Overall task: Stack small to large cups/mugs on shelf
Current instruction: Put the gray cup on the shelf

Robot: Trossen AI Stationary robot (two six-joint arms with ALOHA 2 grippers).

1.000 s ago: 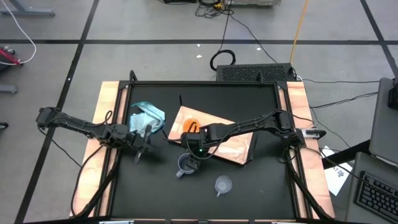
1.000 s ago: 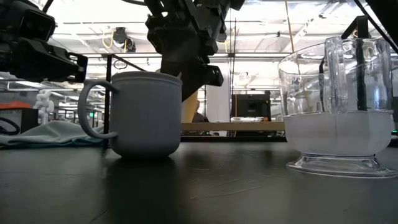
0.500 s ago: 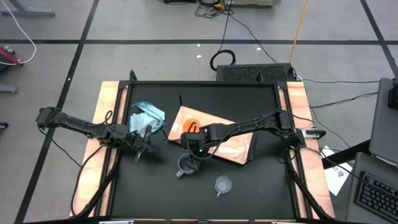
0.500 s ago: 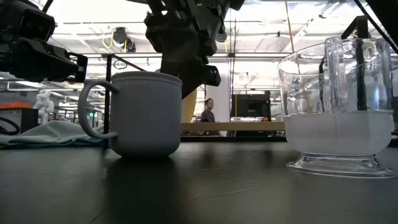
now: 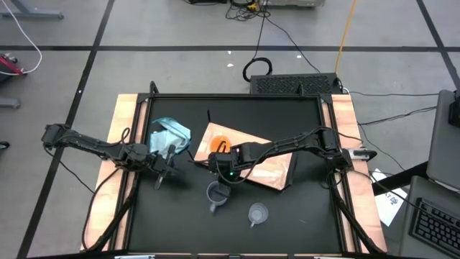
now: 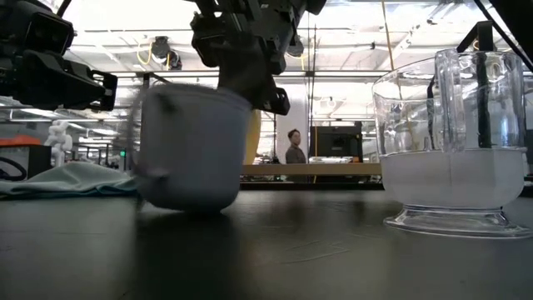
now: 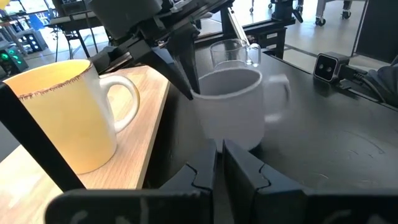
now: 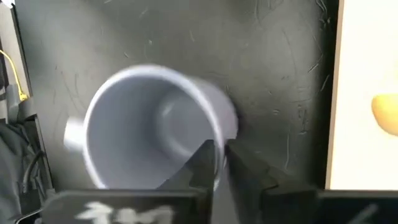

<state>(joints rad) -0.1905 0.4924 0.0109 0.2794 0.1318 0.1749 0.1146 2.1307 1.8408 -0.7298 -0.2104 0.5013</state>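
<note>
Blue-grey mug (image 5: 216,193) newly tilted, near clear cup (image 5: 258,213)

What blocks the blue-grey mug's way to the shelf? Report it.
Nothing visible stands between the blue-grey mug and the shelf. The orange mug already occupies the shelf's nearest end; the clear cup stands aside on the table.

Bright ceiling lights glare behind; the blue-grey mug (image 6: 190,150) is motion-blurred.
</note>
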